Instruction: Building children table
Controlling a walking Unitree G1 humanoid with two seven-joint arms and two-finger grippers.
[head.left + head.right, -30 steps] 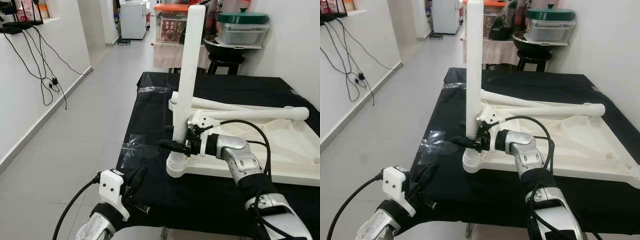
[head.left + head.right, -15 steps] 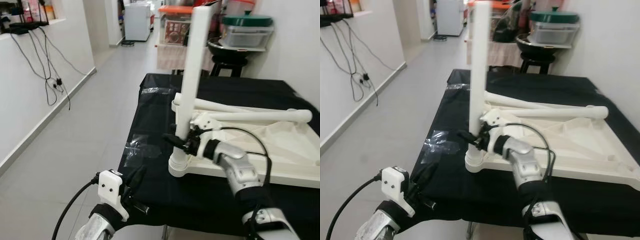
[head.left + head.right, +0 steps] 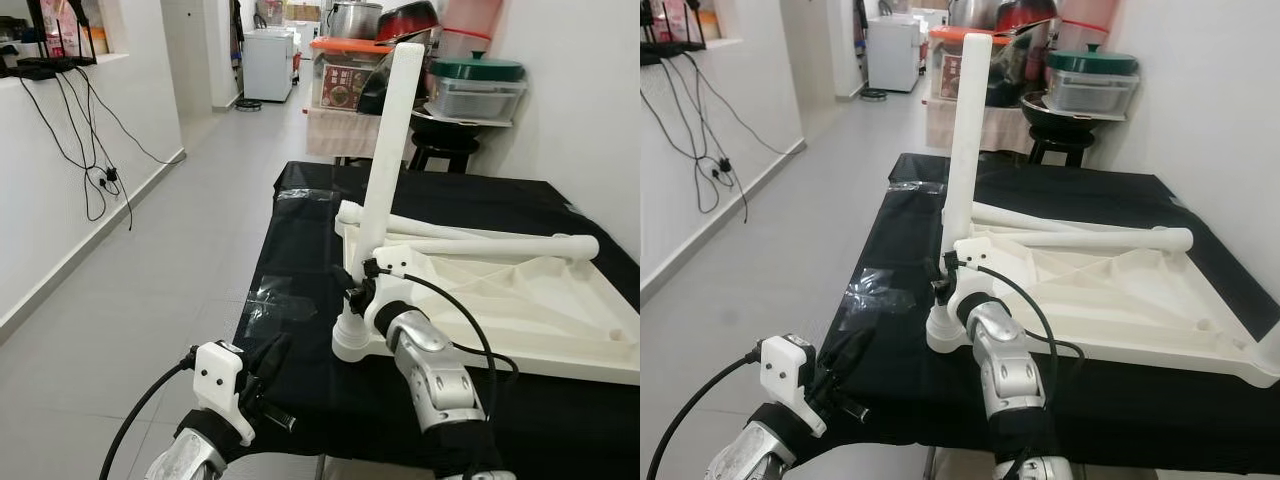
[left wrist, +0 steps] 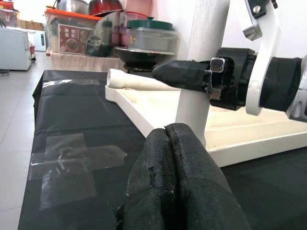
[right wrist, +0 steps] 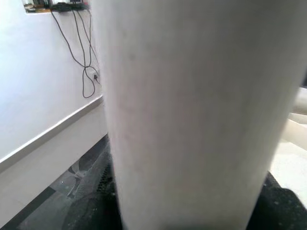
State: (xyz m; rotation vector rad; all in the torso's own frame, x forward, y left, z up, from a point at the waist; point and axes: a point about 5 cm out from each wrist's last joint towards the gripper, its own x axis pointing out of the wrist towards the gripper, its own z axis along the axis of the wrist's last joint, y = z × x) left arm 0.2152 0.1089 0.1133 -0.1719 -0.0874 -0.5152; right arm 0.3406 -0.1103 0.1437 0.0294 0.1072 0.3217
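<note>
Since a second ago my right pincer [image 3: 352,297] has swung round, clamped on the upright leg [image 3: 385,160] just above its corner socket, so I judge it nearly seated

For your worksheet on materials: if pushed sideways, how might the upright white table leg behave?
The upright leg looks like stiff plastic, so it should not flex. Tall and narrow in its corner socket, it may lean. The right end effector shut on it should steady it.
</note>
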